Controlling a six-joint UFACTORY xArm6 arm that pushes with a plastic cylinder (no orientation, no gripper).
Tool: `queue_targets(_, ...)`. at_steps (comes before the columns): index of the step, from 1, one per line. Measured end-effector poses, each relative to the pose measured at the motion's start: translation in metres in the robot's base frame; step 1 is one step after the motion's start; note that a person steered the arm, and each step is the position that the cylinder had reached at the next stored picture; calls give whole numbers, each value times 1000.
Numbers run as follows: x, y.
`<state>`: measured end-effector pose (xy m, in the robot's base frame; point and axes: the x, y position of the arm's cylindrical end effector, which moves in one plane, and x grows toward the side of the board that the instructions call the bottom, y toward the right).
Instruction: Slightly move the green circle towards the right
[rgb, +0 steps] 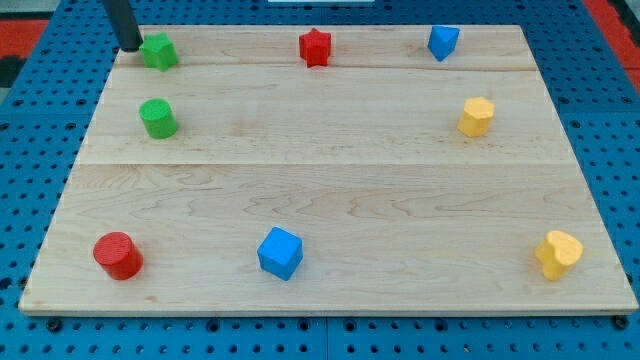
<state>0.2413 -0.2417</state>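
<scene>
Pale wooden worktop (330, 190) filling most of the view, lying on a blue pegboard (40, 150). Dark rod as end effector, entering at the view's top left, bare and grasping nothing. My tip (131, 46) down at the worktop's top-left corner, just left of the green star (159, 51), touching or nearly so. Green circle (158, 118) upright near the left edge, directly toward the view's bottom from that star, apart from my tip and slightly to its right. Along the bottom: blue cube (280, 253) centre, red cylinder (118, 255) left, yellow heart (557, 254) right. Yellow hexagon (476, 116) far right, level with the green circle. Red star (315, 47) top centre; blue block (443, 42) top right, shape unclear
</scene>
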Motion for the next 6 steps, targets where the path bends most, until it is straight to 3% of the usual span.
queue_targets(1, 0, 101)
queue_targets(2, 3, 89)
queue_targets(3, 17, 9)
queue_targets(4, 72, -20)
queue_targets(5, 123, -8)
queue_targets(6, 123, 72)
